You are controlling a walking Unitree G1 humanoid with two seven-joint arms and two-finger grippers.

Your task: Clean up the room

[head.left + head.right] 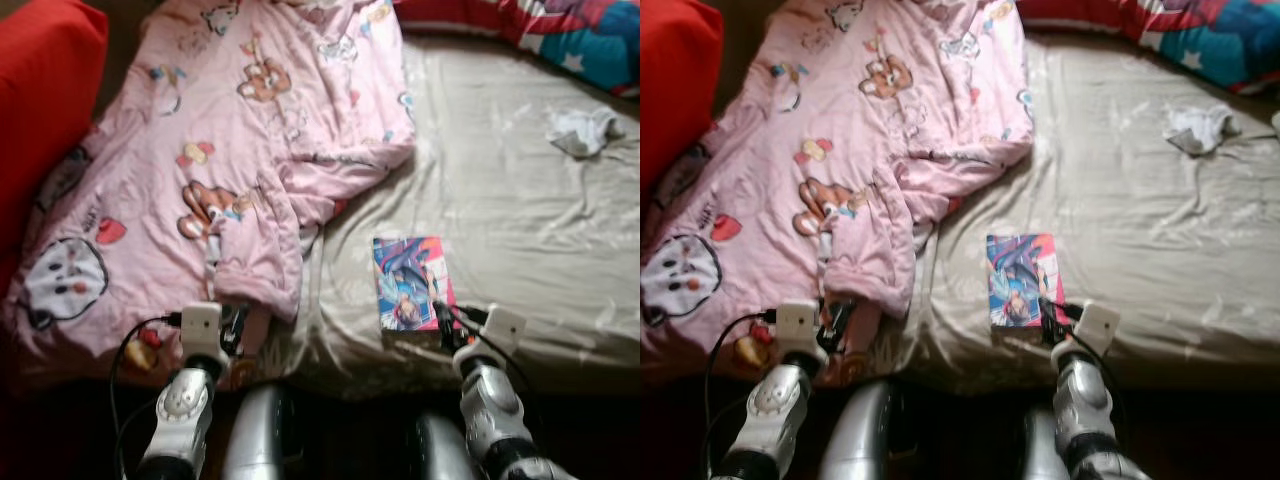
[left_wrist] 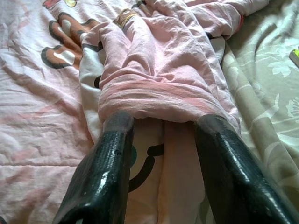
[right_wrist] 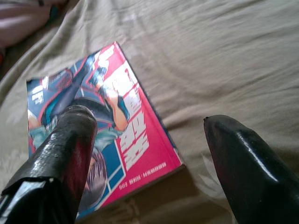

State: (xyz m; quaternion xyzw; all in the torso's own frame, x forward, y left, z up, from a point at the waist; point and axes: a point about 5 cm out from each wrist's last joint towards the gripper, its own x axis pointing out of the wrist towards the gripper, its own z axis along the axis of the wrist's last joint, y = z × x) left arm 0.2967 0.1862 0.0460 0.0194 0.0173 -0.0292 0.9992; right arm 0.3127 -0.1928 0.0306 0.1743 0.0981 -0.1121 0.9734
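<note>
A colourful comic book (image 1: 409, 281) with a pink edge lies flat on the beige bedsheet (image 1: 520, 220) near the bed's front edge. My right gripper (image 3: 149, 121) is open just above the book's near right corner, one finger (image 3: 70, 144) over the cover, the other over bare sheet. A pink cartoon-print blanket (image 1: 230, 150) is bunched over the bed's left half. My left gripper (image 2: 161, 123) is open at a rolled fold (image 2: 159, 84) of that blanket, close to its front edge. A crumpled white cloth (image 1: 583, 131) lies far right on the sheet.
A red cushion (image 1: 40, 90) stands at the far left. A red and blue patterned pillow (image 1: 560, 30) lies along the back right. The bed's front edge drops into dark shadow by my legs (image 1: 260, 440).
</note>
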